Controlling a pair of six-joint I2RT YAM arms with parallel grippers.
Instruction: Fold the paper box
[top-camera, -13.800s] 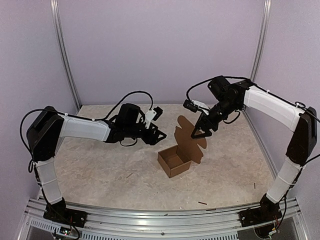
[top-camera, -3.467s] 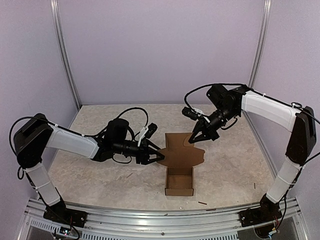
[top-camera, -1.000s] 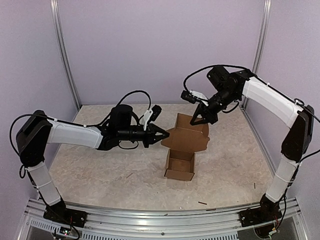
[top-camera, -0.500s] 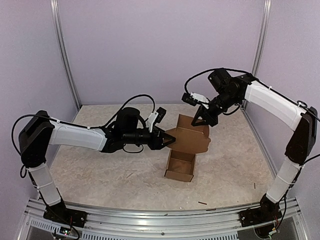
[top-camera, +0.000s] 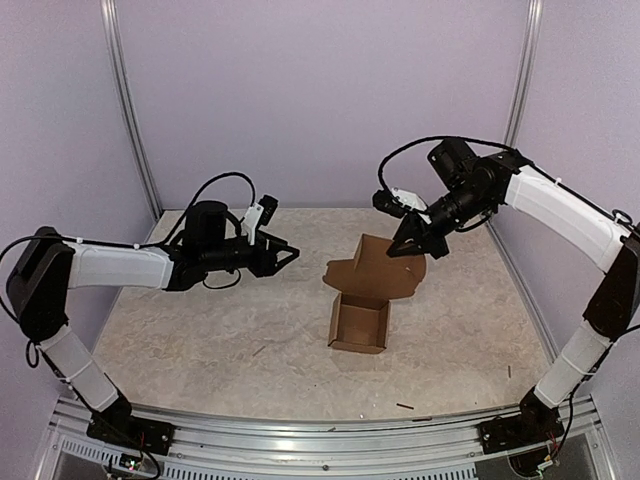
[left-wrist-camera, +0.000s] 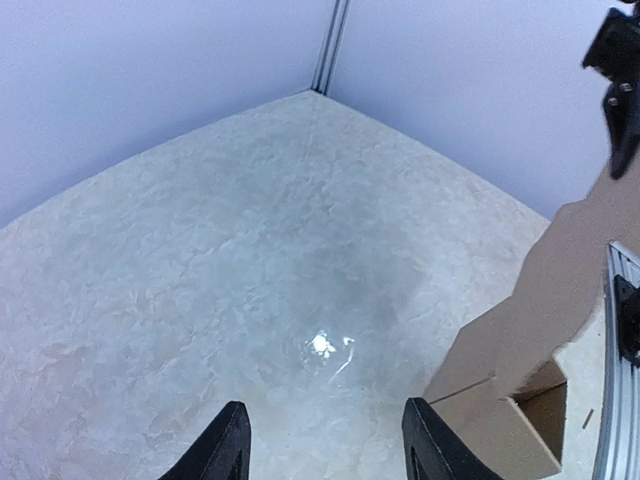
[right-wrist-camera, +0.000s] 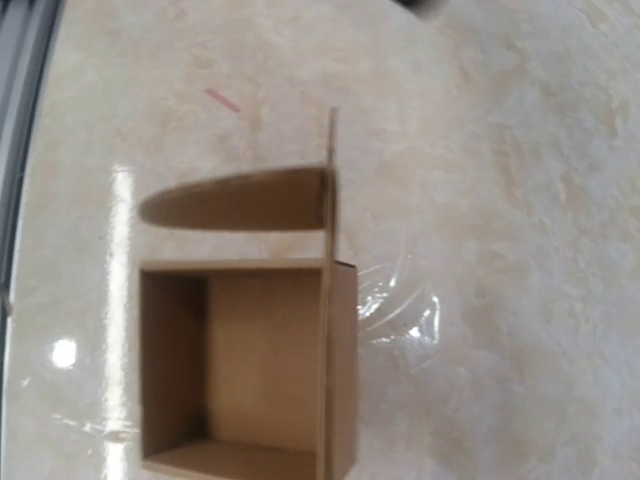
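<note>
Jaws of the left gripper (top-camera: 285, 255) stand apart and empty, with the paper box (top-camera: 358, 325) well to their right on the bench (top-camera: 200, 340). The right gripper (top-camera: 405, 248) is pinched on the top edge of its raised lid (top-camera: 385, 270).

Left wrist view: spread fingers (left-wrist-camera: 228, 452) with nothing between them, the box ahead and to the right.

Right wrist view: the open box lies directly below, its lid edge-on.

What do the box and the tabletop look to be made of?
Box: thin brown cardboard with a matte finish; seen from the right wrist, the raised lid is just a thin edge. Tabletop: probably laminate or a stone-look sheet, with beige marbling and glossy light reflections; real stone can't be ruled out.
</note>
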